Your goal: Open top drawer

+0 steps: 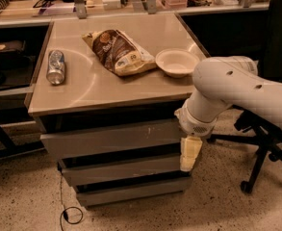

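Observation:
The top drawer is a wide grey handleless front just under the tan tabletop, with small pale scratches right of centre. It stands closed, level with the two narrower grey drawer fronts below it. My gripper hangs pointing down from the white arm, at the right end of the drawer stack, in front of the middle drawer and just below the top drawer's right end. Its pale fingers are seen side-on.
On the tan tabletop lie a metal can, a brown snack bag and a white bowl. An office chair base stands at the right. A cable lies on the floor at the left.

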Robot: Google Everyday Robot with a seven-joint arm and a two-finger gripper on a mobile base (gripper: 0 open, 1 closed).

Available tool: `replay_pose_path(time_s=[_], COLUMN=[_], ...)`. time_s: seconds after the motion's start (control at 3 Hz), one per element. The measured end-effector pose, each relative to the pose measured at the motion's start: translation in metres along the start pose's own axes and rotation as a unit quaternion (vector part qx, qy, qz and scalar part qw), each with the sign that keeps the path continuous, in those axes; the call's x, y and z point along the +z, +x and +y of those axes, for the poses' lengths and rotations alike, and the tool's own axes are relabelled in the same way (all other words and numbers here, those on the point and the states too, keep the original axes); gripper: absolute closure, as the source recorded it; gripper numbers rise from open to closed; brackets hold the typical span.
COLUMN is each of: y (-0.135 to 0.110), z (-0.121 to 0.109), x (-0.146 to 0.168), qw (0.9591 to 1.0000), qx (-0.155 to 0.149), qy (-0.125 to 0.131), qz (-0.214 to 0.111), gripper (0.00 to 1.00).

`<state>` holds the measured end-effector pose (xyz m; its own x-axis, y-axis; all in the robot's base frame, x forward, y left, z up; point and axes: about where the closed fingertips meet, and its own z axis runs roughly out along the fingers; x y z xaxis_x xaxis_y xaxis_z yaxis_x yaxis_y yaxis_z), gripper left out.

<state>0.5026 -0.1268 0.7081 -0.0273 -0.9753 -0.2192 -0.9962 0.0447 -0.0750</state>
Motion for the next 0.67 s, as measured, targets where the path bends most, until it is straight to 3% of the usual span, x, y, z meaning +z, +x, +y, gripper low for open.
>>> replay_pose_path(time_s=[0.67], y=[-0.007], z=[-0.021], x=[0.029], qw=[0.9999], qx=[-0.015], qy=[0.0], qz=[-0.001], gripper=[0.0])
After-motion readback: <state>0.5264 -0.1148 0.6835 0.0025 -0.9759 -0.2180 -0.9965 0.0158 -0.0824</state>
